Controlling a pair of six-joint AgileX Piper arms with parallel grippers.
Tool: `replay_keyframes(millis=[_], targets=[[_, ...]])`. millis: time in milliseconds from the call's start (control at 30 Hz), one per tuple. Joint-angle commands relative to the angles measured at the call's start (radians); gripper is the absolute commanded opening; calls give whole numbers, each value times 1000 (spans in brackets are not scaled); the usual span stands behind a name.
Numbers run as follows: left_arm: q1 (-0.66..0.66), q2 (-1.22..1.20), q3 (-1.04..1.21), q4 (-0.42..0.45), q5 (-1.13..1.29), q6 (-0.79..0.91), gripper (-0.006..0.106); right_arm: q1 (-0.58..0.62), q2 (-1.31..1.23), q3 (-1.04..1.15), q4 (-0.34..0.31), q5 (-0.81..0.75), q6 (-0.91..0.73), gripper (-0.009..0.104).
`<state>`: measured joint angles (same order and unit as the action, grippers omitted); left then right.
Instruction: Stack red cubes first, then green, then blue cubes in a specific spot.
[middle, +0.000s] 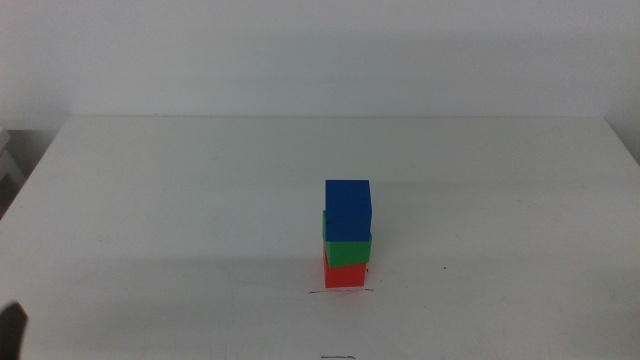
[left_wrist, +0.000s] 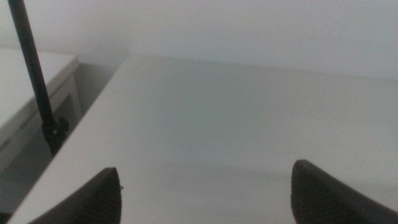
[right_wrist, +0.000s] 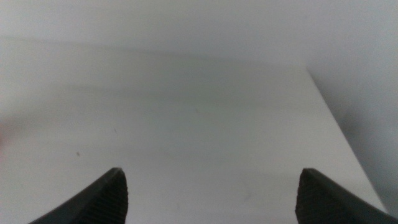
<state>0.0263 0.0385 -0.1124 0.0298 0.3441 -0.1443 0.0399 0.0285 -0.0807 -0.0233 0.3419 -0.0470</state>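
Observation:
In the middle view a stack of three cubes stands on the white table (middle: 200, 200), slightly right of centre near the front. The red cube (middle: 345, 273) is at the bottom, the green cube (middle: 347, 247) sits on it, and the blue cube (middle: 348, 208) is on top. No gripper touches the stack. My left gripper (left_wrist: 205, 190) is open and empty over bare table at the left front; a dark bit of it shows at the middle view's bottom left corner (middle: 12, 325). My right gripper (right_wrist: 211, 190) is open and empty over bare table; it is out of the middle view.
A thin pencil mark (middle: 340, 291) lies on the table at the stack's base. The left wrist view shows a dark pole (left_wrist: 34, 81) and a lower white surface (left_wrist: 25, 74) beyond the table's left edge. The right wrist view shows the table's right edge (right_wrist: 339, 124).

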Motion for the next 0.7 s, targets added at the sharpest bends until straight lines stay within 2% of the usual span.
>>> replay_keyframes(millis=[0, 267, 667], targets=[[-3, -26, 26, -9, -85, -5, 94, -7, 11, 4, -13, -102, -11, 94], [-3, -78, 140, -9, -147, -5, 94, -7, 0, 93, -13, -230, -11, 94], [-3, -76, 139, -8, -172, -5, 94, -7, -47, 97, -19, -224, -11, 94]])
